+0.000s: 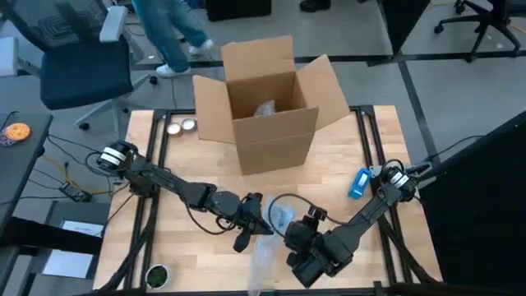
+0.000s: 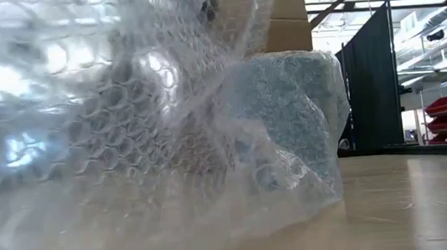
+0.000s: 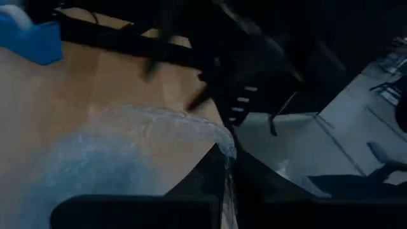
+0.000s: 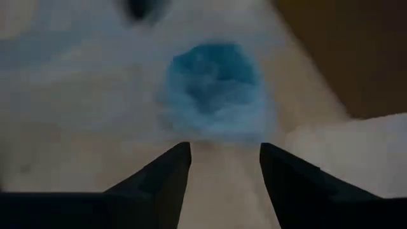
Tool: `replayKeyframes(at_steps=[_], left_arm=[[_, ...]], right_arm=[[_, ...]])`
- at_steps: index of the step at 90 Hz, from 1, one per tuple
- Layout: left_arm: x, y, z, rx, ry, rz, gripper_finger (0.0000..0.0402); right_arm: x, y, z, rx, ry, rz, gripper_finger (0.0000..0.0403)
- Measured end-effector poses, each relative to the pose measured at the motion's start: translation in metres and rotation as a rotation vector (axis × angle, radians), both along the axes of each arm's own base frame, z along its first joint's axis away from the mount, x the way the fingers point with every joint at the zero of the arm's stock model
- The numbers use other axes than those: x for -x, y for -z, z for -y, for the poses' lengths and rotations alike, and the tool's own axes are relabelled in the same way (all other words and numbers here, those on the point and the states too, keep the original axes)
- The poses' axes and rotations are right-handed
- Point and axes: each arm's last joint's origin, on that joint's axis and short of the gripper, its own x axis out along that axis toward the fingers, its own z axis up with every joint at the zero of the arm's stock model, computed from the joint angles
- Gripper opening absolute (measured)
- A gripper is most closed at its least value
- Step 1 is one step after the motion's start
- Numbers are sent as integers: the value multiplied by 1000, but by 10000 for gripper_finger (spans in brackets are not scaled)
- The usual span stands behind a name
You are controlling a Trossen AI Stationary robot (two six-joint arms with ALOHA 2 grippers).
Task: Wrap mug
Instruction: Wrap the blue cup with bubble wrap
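The mug (image 1: 282,217) is a blue shape under clear bubble wrap (image 1: 265,251), near the table's front edge. In the low view it stands upright (image 2: 295,128) with wrap over it, and a loose stretch of the wrap (image 2: 91,150) fills the foreground. My left gripper (image 1: 251,224) is just left of the mug, shut on the wrap. My right gripper (image 4: 222,159) is open, near the front edge right of the mug. Its fingers point at the wrapped mug (image 4: 213,89) and have nothing between them. My left gripper pinches an edge of the bubble wrap (image 3: 227,151) between its two fingers. From there the sheet (image 3: 127,152) spreads away over the table toward the mug. One layer or several, I cannot tell.
An open cardboard box (image 1: 267,103) stands at the table's far middle with something pale inside. A blue tape dispenser (image 1: 359,182) lies at the right, two small round things (image 1: 181,126) at the far left, and a small green thing (image 1: 156,275) at the near left corner.
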Motion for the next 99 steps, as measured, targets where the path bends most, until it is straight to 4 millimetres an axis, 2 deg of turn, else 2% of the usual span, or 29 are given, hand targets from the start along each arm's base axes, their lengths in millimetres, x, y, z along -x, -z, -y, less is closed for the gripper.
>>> replayKeyframes(at_steps=[17, 27, 37, 48, 75, 85, 99], left_arm=[[-8, 16, 3, 0, 7, -6, 1], [-12, 24, 5, 4, 9, 4, 2], [-14, 27, 7, 20, 55, 16, 16], [-13, 27, 9, 29, 78, 14, 59], [-11, 25, 12, 96, 174, -10, 185], [-8, 20, 13, 139, 266, -20, 206], [-4, 12, 12, 243, 400, -74, 211]], right_arm=[[-3, -32, 23, 61, -59, 97, 146], [-17, -35, 34, 37, -110, 97, 131], [-37, -20, 43, -83, -165, 79, 115], [-46, 1, 49, -169, -188, 46, 96], [-44, 49, 44, -315, -183, -18, 58], [-39, 59, 42, -326, -153, -43, 51], [-36, 61, 38, -328, -153, -49, 47]])
